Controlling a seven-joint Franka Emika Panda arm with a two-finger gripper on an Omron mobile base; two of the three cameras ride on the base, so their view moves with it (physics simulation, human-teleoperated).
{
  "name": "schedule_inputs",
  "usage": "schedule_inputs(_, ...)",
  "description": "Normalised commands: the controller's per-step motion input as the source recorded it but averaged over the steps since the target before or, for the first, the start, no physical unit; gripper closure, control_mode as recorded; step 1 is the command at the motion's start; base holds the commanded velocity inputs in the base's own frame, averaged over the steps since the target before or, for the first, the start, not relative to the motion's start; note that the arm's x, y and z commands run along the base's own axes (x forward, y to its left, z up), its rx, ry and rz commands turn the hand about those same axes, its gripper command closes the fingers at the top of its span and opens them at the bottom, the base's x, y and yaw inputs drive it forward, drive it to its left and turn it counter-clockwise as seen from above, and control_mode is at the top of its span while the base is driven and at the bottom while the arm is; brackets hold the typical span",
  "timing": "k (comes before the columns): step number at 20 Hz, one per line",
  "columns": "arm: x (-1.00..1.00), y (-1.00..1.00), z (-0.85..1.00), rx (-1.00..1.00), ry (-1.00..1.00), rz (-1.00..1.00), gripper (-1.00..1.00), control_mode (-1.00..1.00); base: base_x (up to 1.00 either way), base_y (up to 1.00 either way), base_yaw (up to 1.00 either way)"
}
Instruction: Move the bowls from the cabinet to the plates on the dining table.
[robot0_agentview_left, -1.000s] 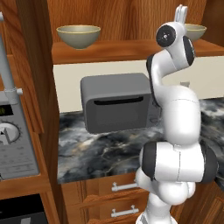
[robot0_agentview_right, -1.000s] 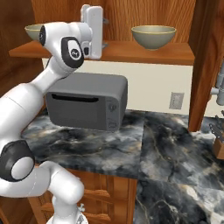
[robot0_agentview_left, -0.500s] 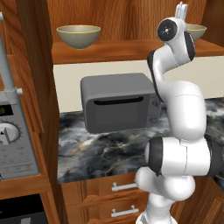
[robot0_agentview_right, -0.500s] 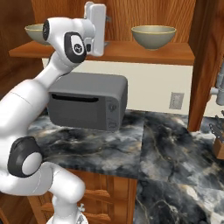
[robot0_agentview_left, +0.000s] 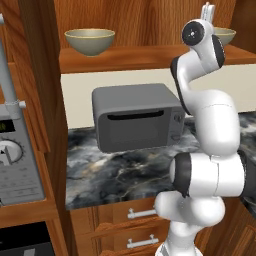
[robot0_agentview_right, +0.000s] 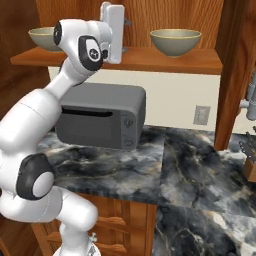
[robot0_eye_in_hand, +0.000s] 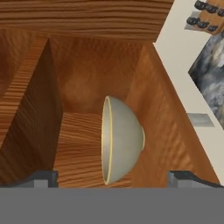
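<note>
Currently at cabinet (robot0_agentview_right: 150, 15), shelf (robot0_agentview_left: 150, 55) level, above toaster oven (robot0_agentview_left: 137, 120). Two bowls on shelf: left bowl (robot0_agentview_left: 90, 41), right bowl (robot0_agentview_right: 175, 41), well apart. Gripper (robot0_agentview_right: 114, 30) raised betw. them, rolled sideways, facing right bowl; jaws fully apart, nothing held. Recommend: ctr fingertips (robot0_eye_in_hand: 43, 178) across rim, advance level, close firmly on wall, lift clear before withdrawing.

Two bowls sit well apart on the cabinet shelf (robot0_agentview_right: 150, 57), one (robot0_agentview_right: 176, 42) right, the other (robot0_agentview_right: 42, 38) left. A toaster oven (robot0_agentview_right: 102, 122) stands on the counter (robot0_agentview_right: 190, 165) below.
</note>
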Motion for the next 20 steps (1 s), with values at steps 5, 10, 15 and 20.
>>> schedule_inputs(5, 0.16, -0.03, -0.09, 0.00, 0.00, 0.00, -1.00, -1.00, 0.00, 0.00, 0.00)
schedule_inputs(10, 0.16, -0.04, -0.08, 0.00, 0.00, 0.00, -1.00, -1.00, 0.00, 0.00, 0.00)
schedule_inputs(15, 0.11, -0.07, -0.07, 0.00, 0.00, 0.00, -1.00, -1.00, 0.00, 0.00, 0.00)
schedule_inputs(20, 0.07, -0.07, -0.08, 0.01, 0.00, 0.00, -1.00, -1.00, 0.00, 0.00, 0.00)
